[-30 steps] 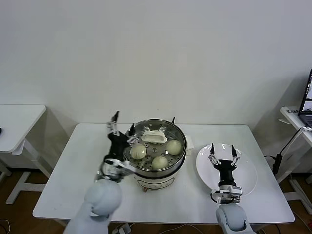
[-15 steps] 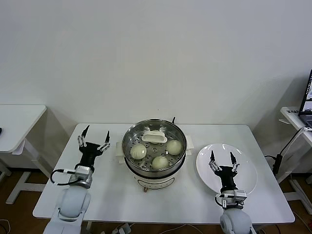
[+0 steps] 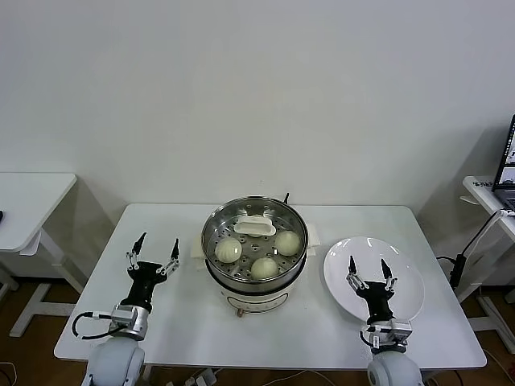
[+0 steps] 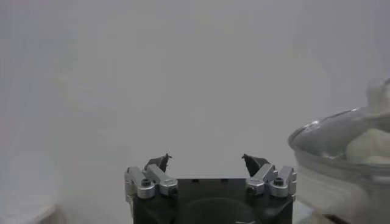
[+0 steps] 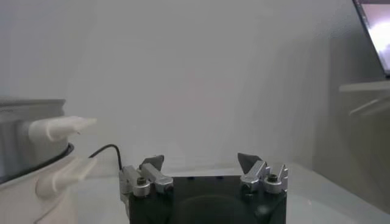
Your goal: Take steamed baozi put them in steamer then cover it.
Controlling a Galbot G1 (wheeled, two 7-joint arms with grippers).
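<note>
The steel steamer [image 3: 241, 283] stands mid-table on its cream base. The clear glass cover sits on it, its cream handle [image 3: 255, 226] at the centre. Three off-white baozi show through the glass. My left gripper [image 3: 153, 251] is open and empty, left of the steamer and apart from it. My right gripper [image 3: 368, 269] is open and empty over the white plate [image 3: 406, 285]. The left wrist view shows open fingers [image 4: 207, 161] and the covered steamer [image 4: 341, 146] to one side.
The white table [image 3: 201, 322] carries only the steamer and plate. The right wrist view shows the open gripper [image 5: 200, 161], the steamer's cream side handle [image 5: 58, 126] and a black cable [image 5: 106, 149]. A side table [image 3: 32, 197] stands left; a laptop [image 3: 507, 165] stands right.
My left gripper has drawn back left and toward the table's front. My right gripper has slid slightly toward the front over the plate. The cover stays on.
</note>
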